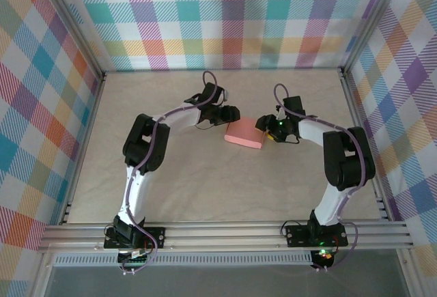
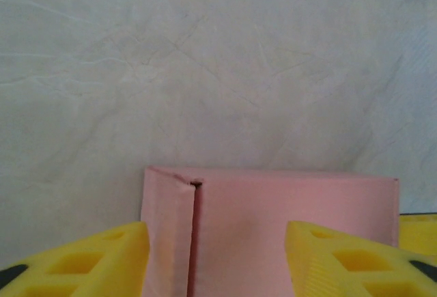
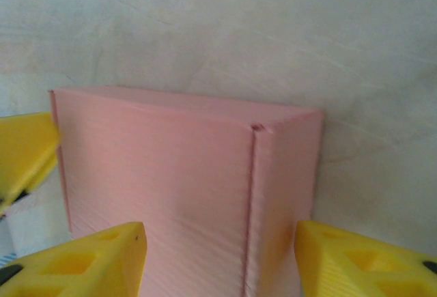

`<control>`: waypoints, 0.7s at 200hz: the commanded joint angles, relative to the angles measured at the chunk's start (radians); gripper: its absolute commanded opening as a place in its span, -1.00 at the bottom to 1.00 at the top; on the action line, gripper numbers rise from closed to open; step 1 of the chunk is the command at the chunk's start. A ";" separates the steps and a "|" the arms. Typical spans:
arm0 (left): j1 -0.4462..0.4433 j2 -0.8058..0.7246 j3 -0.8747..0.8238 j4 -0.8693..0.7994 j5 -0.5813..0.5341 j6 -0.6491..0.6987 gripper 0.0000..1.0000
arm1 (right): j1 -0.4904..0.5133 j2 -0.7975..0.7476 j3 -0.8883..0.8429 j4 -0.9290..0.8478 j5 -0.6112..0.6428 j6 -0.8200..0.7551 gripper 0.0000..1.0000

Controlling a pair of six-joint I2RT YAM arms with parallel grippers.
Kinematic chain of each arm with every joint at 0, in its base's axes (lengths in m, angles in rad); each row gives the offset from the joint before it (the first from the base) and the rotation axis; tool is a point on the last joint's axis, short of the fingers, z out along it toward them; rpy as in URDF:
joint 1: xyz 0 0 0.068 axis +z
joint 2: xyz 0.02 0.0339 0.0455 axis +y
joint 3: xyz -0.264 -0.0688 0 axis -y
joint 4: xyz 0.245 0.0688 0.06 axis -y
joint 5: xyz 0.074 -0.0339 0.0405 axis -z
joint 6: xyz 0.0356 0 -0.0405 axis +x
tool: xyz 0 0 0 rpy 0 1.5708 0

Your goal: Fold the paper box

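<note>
- paper box (image 1: 244, 134) closed up, lying flat mid-table (image 1: 205, 194), between the two grippers
- left gripper (image 1: 231, 114) just beside its left end, fingers (image 2: 102, 256) spread apart
- right gripper (image 1: 265, 128) at its right corner, fingers (image 3: 89, 263) spread apart; contact unclear
</note>
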 commanded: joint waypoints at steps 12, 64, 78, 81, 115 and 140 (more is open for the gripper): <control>0.004 0.018 0.013 -0.053 0.106 -0.034 -0.14 | 0.003 0.046 0.070 0.004 -0.096 -0.018 0.14; -0.018 -0.084 -0.098 -0.073 0.057 -0.075 -0.16 | 0.065 0.098 0.150 -0.047 -0.105 -0.054 0.12; -0.019 -0.110 -0.133 -0.077 0.036 -0.080 -0.17 | 0.088 0.106 0.155 -0.044 -0.101 -0.045 0.12; -0.019 -0.114 -0.140 -0.079 0.034 -0.081 -0.17 | 0.090 0.106 0.155 -0.040 -0.099 -0.042 0.12; -0.019 -0.163 -0.196 -0.076 -0.003 -0.078 -0.13 | 0.113 0.105 0.152 -0.030 -0.088 -0.030 0.18; -0.020 -0.205 -0.210 -0.099 -0.070 -0.054 -0.06 | 0.114 0.072 0.147 -0.053 -0.040 -0.045 0.35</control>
